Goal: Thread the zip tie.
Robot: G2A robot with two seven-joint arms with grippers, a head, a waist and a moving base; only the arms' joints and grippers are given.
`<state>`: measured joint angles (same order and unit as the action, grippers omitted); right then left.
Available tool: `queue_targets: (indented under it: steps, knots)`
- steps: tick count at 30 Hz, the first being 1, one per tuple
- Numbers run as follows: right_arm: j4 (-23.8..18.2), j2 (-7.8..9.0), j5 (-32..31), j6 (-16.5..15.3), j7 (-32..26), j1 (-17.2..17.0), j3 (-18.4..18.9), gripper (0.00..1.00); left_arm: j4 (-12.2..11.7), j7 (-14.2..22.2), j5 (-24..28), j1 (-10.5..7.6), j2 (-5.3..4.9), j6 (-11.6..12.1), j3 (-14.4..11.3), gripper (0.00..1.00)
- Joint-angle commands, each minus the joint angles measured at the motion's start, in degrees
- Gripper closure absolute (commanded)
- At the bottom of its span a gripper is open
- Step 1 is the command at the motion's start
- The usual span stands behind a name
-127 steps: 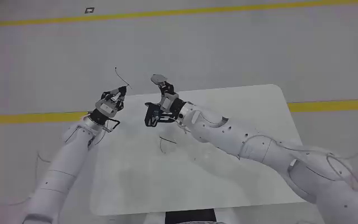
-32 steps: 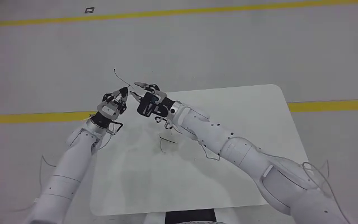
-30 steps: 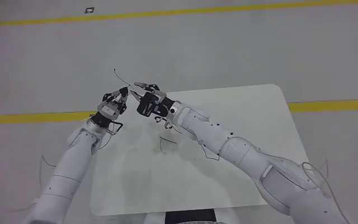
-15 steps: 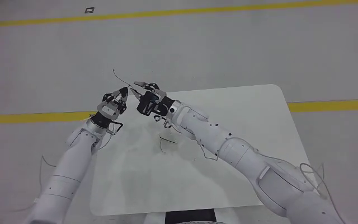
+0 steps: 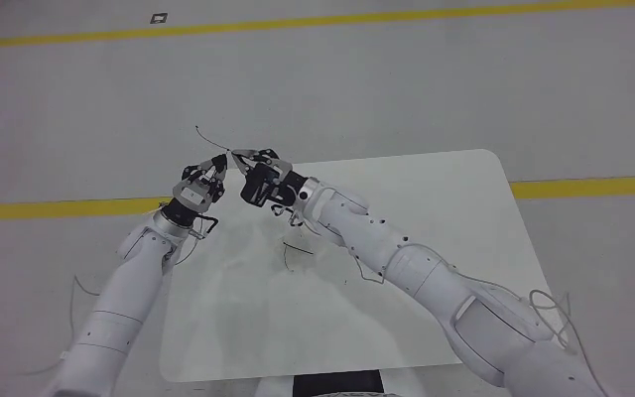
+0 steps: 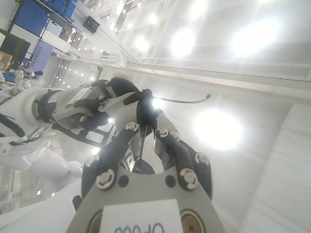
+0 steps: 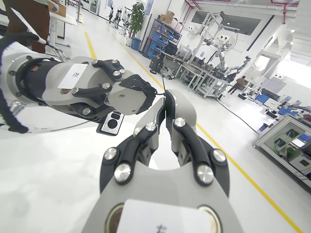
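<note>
Grey floor (image 5: pixel 397 89) with yellow lines (image 5: pixel 298 20) lies around the white table (image 5: pixel 427 248), which has rounded corners. Both arms meet above the far left corner of this table. From the top view, the two grippers stand tip to tip, just beyond the table's edge.

The left gripper (image 7: pixel 148 92) has its black-covered fingertips (image 7: pixel 142 89) pressed together on the zip tie (image 6: pixel 181 101). In the left wrist view, the thin black strap runs up between its two fingers, from the palm side toward the tips. The right gripper (image 7: pixel 165 105) is closed too: its two ribbed pads (image 7: pixel 170 109) are pressed together, and another strap comes out at their tips. So the grippers pinch two ties, one threaded through the other's head, very close to each other, almost touching.

Past the two pinching points, the free part of the threaded tie goes out into the air in a soft curve. It ends in a small head, which touches nothing. In the top view this free end points away from the table, over the floor.

On the table, near the right forearm, lies a thin dark strand (image 5: pixel 286 256), apart from both grippers. Behind the grippers, the right wrist view shows a large bright hall with shelves (image 7: pixel 165 39) and work benches (image 7: pixel 201 76).
</note>
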<state>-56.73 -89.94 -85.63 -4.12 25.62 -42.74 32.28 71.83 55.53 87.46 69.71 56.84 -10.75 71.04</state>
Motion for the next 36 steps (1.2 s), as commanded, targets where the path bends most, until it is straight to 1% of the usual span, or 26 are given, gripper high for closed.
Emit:
queue_targets:
  steps: [1, 10, 17, 28, 36]
  knots:
    - [0.1, -0.11, -0.5, -0.1, -0.2, -0.2, 0.3, 1.0, 0.0, 0.0, 0.0, 0.0, 0.0, 0.0, 0.0, 1.0]
    - [-0.1, -0.07, -2.6, 0.6, -1.6, -1.6, 2.5, 1.0, 0.0, 0.0, 0.0, 0.0, 0.0, 0.0, 0.0, 1.0]
    - [-1.4, 0.37, -4.3, 0.4, -2.5, -3.1, 4.5, 1.0, 0.0, 0.0, 0.0, 0.0, 0.0, 0.0, 0.0, 1.0]
    - [-3.4, 1.87, -4.3, 1.0, -4.1, -4.4, 5.3, 1.0, 0.0, 0.0, 0.0, 0.0, 0.0, 0.0, 0.0, 1.0]
    - [-4.9, 3.01, -4.3, 0.8, -5.1, -5.6, 6.3, 1.0, 0.0, 0.0, 0.0, 0.0, 0.0, 0.0, 0.0, 1.0]
